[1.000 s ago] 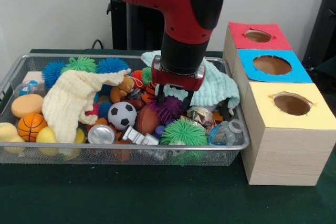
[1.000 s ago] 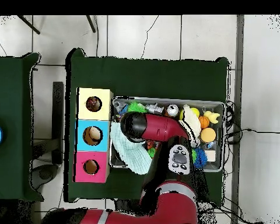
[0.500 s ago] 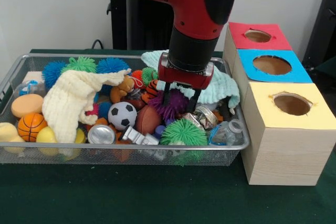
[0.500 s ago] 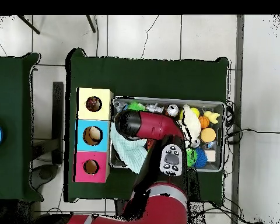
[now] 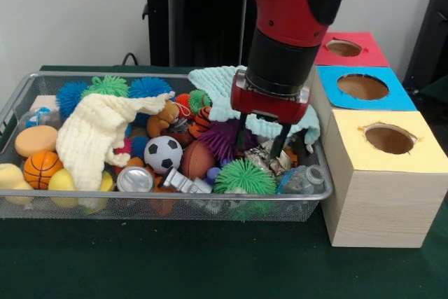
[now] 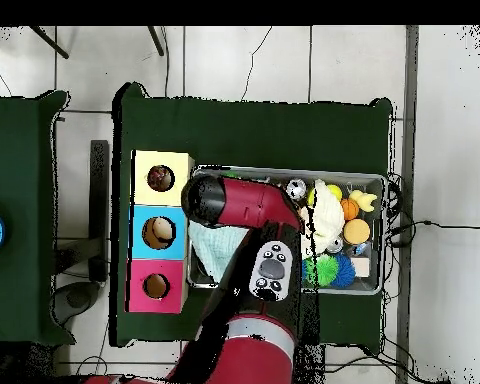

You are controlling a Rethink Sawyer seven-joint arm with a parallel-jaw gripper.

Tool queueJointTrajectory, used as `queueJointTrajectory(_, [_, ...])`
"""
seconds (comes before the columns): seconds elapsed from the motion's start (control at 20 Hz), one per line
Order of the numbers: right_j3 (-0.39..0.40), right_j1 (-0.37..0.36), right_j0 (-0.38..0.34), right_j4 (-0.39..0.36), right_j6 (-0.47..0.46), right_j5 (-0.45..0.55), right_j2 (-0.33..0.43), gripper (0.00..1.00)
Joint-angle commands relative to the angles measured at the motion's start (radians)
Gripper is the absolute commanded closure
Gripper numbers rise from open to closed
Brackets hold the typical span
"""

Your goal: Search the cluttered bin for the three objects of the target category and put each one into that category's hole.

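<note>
Hovering over the right end of the wire bin (image 5: 21, 103), the gripper (image 5: 262, 146) hangs with its jaws spread and nothing between them, the two dark fingers (image 5: 241, 136) pointing straight down so they can drop into the heap. Just below lies a crumpled, shiny can (image 5: 269, 157), with a clear plastic bottle (image 5: 302, 178) beside it against the bin wall; the tips seem close to the can, but whether they touch it cannot be told. A purple spiky ball (image 5: 222, 138) sits just to the left of the fingers and a green spiky ball (image 5: 243, 176) in front of them. The pale green cloth (image 5: 222, 90) is draped over the back corner, partly behind the arm. Which category is wanted is not shown, so the target things can only be guessed; the position suggests the can. Next to the bin on the green counter (image 5: 210, 264) stand three boxes with holes on top: yellow (image 5: 388, 139) nearest, blue (image 5: 362, 87) in the middle, red (image 5: 344, 47) farthest, close enough for short carries.
</note>
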Motion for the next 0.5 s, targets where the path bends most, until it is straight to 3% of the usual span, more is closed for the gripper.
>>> queueJointTrajectory(0.05, [-0.089,0.084,0.031,0.082,0.321,0.11,0.002,0.0])
queueJointTrajectory(0.5, [-0.137,0.128,0.071,0.125,0.365,0.123,-0.019,0.0])
